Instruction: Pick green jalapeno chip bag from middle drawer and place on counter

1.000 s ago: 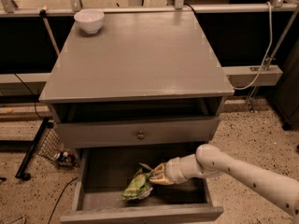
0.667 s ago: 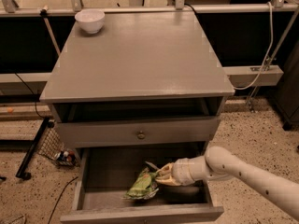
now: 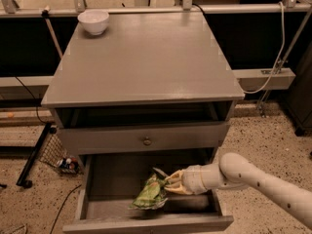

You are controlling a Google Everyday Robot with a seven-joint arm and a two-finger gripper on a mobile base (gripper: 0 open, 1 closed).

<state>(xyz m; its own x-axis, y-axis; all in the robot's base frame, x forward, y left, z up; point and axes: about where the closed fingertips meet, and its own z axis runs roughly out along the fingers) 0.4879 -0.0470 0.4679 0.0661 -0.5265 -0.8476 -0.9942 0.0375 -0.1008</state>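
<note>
Camera view, A: Where does the crinkled green foil jalapeno chip bag (image 3: 148, 195) sit?

B: Inside the wide grey wooden middle drawer (image 3: 111, 180), which is pulled out. It lies near the front board, tilted, with its top corner raised. The two-finger gripper (image 3: 170, 183) reaches in from the right on the white arm (image 3: 263, 185) and looks clenched on that raised corner.

A: So the step is lifting it out. What makes it go well?

B: I'd draw it up and back towards the open front. The shallow grey drawer front with the round brass knob (image 3: 122, 139) hangs just above, and a straight rise could snag the bag or the wrist on it.

A: Is the hold good enough?

B: It's a corner pinch on thin foil, so I'd move slowly and avoid swinging.

A: And then?

B: Go over the overhanging edge to the flat grey counter (image 3: 146, 62) and set the bag mid-top, well apart from the small white bowl (image 3: 94, 21) at the back left.
</note>
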